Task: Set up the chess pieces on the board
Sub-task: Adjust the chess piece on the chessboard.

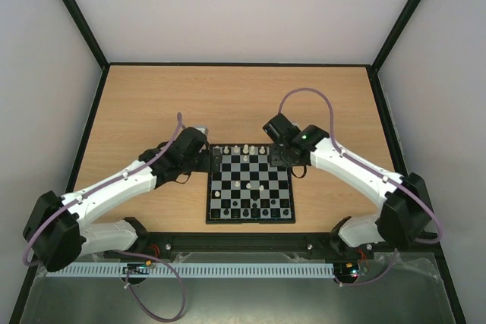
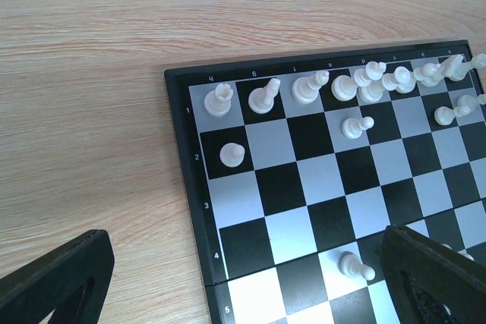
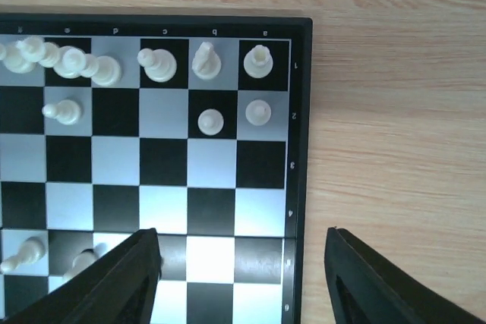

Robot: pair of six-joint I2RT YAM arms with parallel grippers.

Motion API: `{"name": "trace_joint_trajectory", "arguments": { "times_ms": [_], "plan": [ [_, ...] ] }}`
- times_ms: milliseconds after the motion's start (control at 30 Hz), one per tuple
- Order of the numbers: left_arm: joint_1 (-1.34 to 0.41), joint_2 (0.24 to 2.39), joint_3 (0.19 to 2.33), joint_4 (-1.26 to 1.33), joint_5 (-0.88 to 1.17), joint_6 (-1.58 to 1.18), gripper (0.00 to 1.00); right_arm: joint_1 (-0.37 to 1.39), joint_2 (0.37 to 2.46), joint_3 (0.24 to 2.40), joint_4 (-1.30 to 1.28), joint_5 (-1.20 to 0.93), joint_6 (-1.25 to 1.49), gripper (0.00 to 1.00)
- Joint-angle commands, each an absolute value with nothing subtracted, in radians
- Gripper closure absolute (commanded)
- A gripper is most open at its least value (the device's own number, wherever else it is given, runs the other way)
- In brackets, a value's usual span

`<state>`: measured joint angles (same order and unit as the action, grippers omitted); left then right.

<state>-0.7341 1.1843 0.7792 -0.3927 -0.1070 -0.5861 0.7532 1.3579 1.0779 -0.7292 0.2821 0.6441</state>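
The board (image 1: 250,221) lies at the table's middle, between my two grippers. Cream-white chess pieces (image 1: 248,149) stand along its far rows, and a few stand mid-board. Black chess pieces (image 1: 250,207) stand in the near rows. My left gripper (image 1: 209,158) hovers over the board's far left corner, open and empty. In the left wrist view (image 2: 243,290) its fingers straddle the board edge (image 2: 186,165), with a white pawn (image 2: 232,155) ahead. My right gripper (image 1: 282,158) is over the far right corner, open and empty. In the right wrist view (image 3: 239,282) it spans the board's border (image 3: 300,149). Two pawns (image 3: 210,121) stand ahead.
The wooden table (image 1: 152,104) is ringed by a black frame (image 1: 235,64) and pale walls. Purple cables (image 1: 304,92) loop over both arms. Bare wood lies left (image 2: 83,111) and right (image 3: 395,111) of the board.
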Motion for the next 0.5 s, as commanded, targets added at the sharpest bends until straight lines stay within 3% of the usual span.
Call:
{"name": "trace_joint_trajectory", "arguments": {
  "times_ms": [0,67,300,467],
  "plan": [
    [-0.721,1.202,0.801,-0.37,-0.095,-0.576,0.01,0.7,1.44,1.112,-0.689,0.24,0.571,0.43],
    [-0.719,1.204,0.798,-0.371,-0.091,-0.578,0.01,0.681,1.481,1.131,-0.68,0.226,0.558,0.48],
    [-0.716,1.203,0.782,-0.363,-0.094,-0.58,0.01,0.64,1.603,1.221,-0.648,0.215,0.535,0.48],
    [-0.715,1.201,0.774,-0.348,-0.095,-0.581,0.01,0.61,1.681,1.273,-0.635,0.198,0.515,0.54]
  ]
}}
